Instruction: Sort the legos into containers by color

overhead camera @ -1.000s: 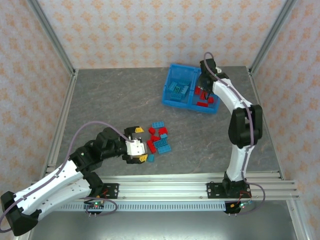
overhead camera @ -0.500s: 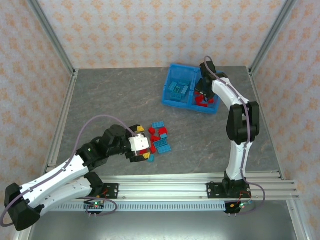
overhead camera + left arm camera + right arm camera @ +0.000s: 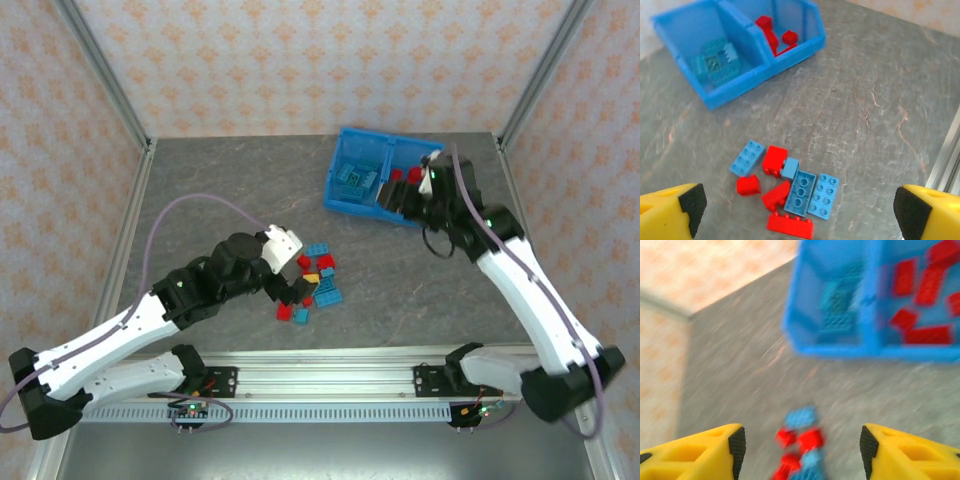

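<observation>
- Two compartments of the translucent blue bin (image 3: 350,207) are sitting side by side at the far right of the grey table (image 3: 220,200), split by a central divider.
- Seen from above, the left compartment (image 3: 355,178) is holding light blue bricks and the right compartment (image 3: 410,178) is holding red bricks; no mixing is showing.
- About eight loose bricks (image 3: 785,192), roughly half red and half light blue, are lying clustered on the table well apart from the bin, several touching one another.
- The left gripper (image 3: 292,288) is hanging over this cluster with its jaws spread wide and nothing between them, covering part of the cluster in the top view.
- The right gripper (image 3: 400,197) is hovering at the bin's near wall, hiding part of the red side from above; its yellow fingertips (image 3: 732,442) are standing apart, holding nothing.
- The right wrist view is smearing with blur, so individual studs and brick edges are hard to make out there.
</observation>
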You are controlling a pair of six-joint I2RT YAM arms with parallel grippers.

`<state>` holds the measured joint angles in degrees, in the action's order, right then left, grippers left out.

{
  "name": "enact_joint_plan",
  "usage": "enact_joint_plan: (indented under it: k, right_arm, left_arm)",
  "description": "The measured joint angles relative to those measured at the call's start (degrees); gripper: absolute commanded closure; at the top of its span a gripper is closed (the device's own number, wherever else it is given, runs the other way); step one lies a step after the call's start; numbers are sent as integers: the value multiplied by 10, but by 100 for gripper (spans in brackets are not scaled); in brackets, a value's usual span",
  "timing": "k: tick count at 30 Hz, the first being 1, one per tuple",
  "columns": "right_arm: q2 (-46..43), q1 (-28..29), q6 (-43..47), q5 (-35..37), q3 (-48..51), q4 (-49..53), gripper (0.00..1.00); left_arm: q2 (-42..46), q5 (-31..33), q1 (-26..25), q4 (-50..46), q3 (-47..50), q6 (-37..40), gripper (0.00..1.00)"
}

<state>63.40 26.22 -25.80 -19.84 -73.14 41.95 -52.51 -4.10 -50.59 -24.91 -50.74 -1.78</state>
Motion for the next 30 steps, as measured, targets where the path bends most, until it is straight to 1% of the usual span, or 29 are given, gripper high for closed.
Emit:
enact_joint_plan:
  k: [2, 4, 5, 8, 11, 14, 16, 22, 26, 30]
  right_arm:
    - [-36, 27, -2, -52, 37, 28, 20]
    - [-44, 46, 7, -86, 50, 75, 15]
    - [-43, 56, 15, -99, 50, 103, 13]
    - [-22, 72, 37, -124, 50, 171, 10]
    - [-21, 74, 47, -133, 50, 208, 10]
    - [-26, 75, 49, -132, 51, 214, 10]
    - [-27, 75, 48, -130, 57, 211, 10]
    - [-18, 75, 44, -116, 68, 210, 10]
    - [-18, 75, 38, -110, 68, 205, 10]
    - [-18, 75, 33, -102, 70, 202, 10]
  left_arm:
    - [-14, 42, -10, -33, -2, -112, 5]
    - [-42, 61, -12, -65, -3, -201, 5]
    - [-61, 62, -15, -79, -3, -238, 7]
    - [-109, 53, -31, -99, 9, -330, 15]
    - [-139, 41, -49, -107, 29, -389, 21]
    - [-179, 42, -66, -111, 31, -420, 34]
    - [-207, 44, -73, -111, 31, -432, 38]
    - [-292, 45, -89, -104, 25, -451, 40]
    - [-331, 46, -106, -95, 20, -453, 41]
    - [-370, 46, -107, -74, 16, -453, 44]
